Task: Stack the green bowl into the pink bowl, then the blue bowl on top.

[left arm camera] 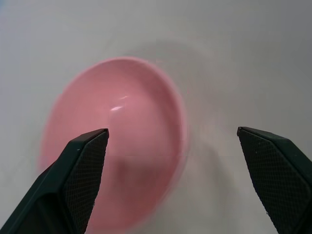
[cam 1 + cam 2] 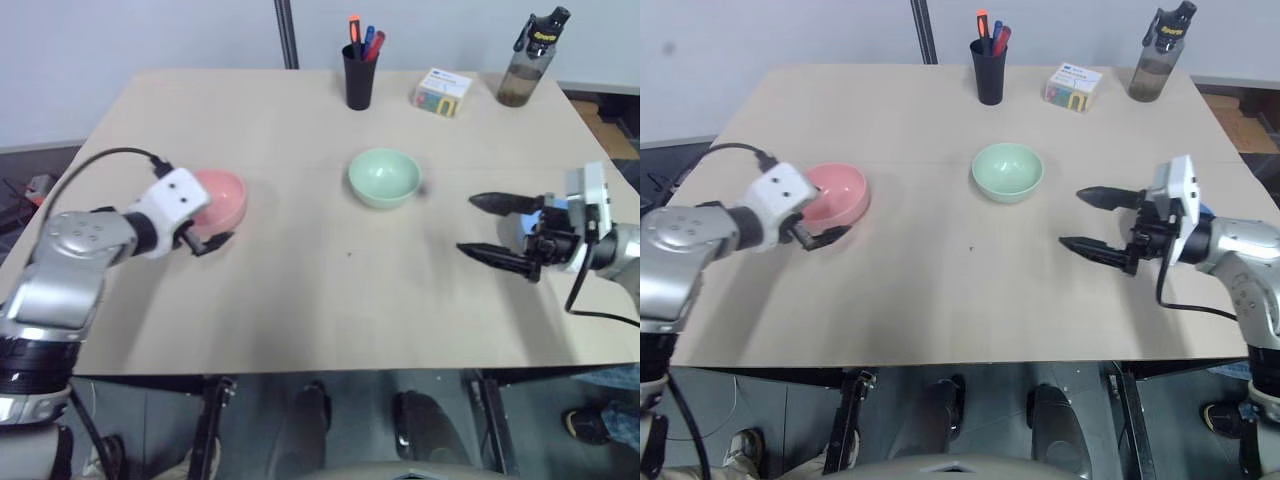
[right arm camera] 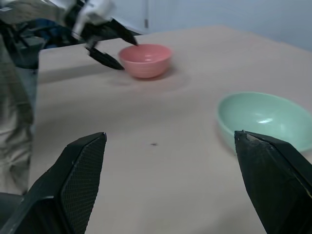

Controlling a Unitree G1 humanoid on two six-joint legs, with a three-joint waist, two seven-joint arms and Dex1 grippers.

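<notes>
The pink bowl (image 2: 228, 196) sits upright at the table's left. My left gripper (image 1: 170, 132) hovers open just in front of it, one finger (image 1: 80, 170) over its near wall and the other off to the side, touching nothing. The green bowl (image 2: 384, 177) stands empty at mid-table. To its right, a hand's width away, my right gripper (image 2: 466, 225) is open and points level toward it. A small patch of light blue, the blue bowl (image 2: 1204, 211), shows behind my right hand, mostly hidden.
Along the table's far edge stand a black cup of pens (image 2: 358, 78), a small colourful box (image 2: 442, 91) and a dark water bottle (image 2: 528, 60). A dark pole (image 2: 286, 30) rises behind the table.
</notes>
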